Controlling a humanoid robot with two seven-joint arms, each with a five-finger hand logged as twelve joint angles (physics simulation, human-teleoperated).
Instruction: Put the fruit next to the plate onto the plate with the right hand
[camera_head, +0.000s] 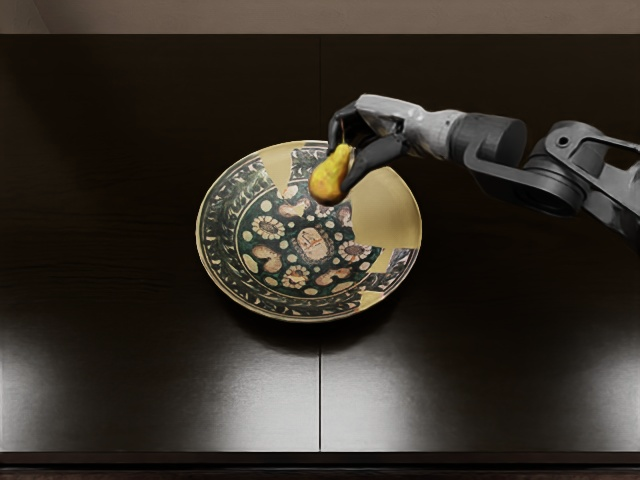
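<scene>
A yellow pear (330, 176) hangs over the far part of the patterned plate (390, 215), stem end up. My right hand (352, 150) comes in from the right edge and its dark fingers are curled around the pear's upper half. The pear's lower end is close to the plate's surface; whether it touches I cannot tell. The plate is round, gold-rimmed, with green and floral decoration, lying at the table's middle.
The dark wooden table (150, 380) stretches all around the plate. A thin seam (320, 400) runs down its middle. The right forearm (500, 150) spans the space to the right of the plate.
</scene>
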